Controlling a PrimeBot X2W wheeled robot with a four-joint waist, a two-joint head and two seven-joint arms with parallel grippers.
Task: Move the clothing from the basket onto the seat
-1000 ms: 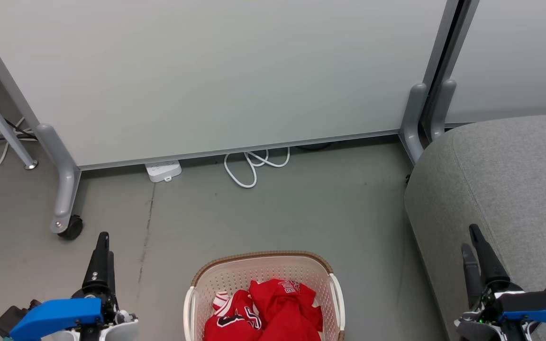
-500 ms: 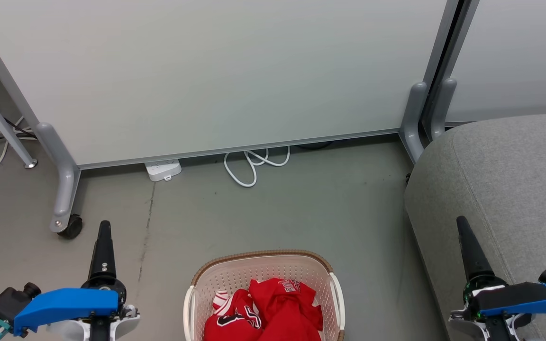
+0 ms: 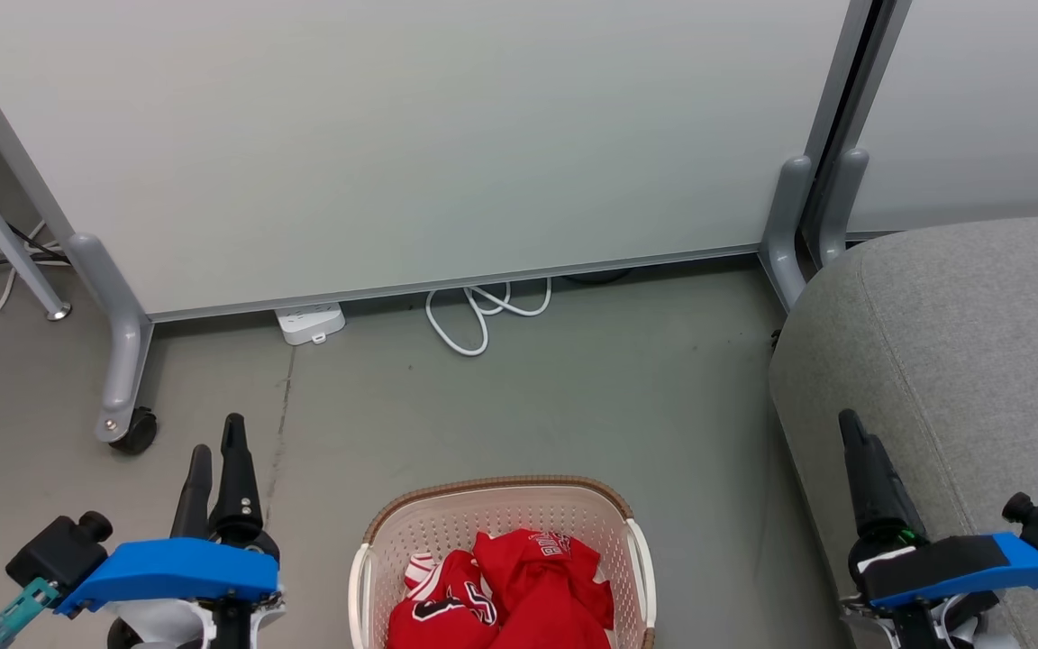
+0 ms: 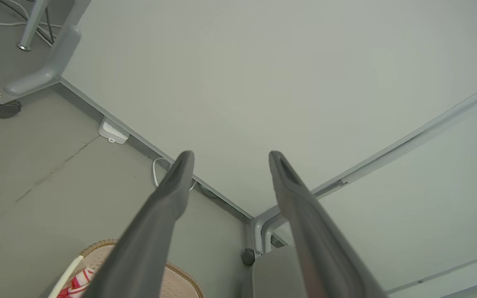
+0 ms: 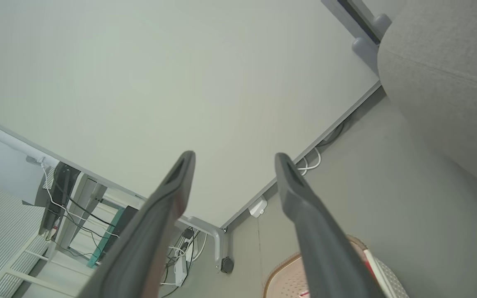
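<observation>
The clothing (image 3: 501, 590) is lying heaped in the basket (image 3: 492, 484). The basket is sitting on the floor (image 3: 573, 406) close before the robot, well apart from the floor's far edge under the partition (image 3: 393, 135). The seat (image 3: 978, 342) is standing at the floor's right side, near the basket but not touching it. Judging by this, the step in hand is the opening one: getting ready to reach for a first jersey.

The left claw (image 3: 215, 437) is hanging over the floor to the basket's left, with its fingers spread and gripping nothing. The right claw (image 3: 848, 424) is hovering by the seat's left edge, to the basket's right, likewise released and empty. Both are pointing toward the partition, flanking the basket and well clear of the cloth, which is lying lower and between them.

The next move is probably calling for one claw to swing inward over the basket. It would then be tipping its fingers down into the heap and closing on a thick fold, not on the perforated wall.
</observation>
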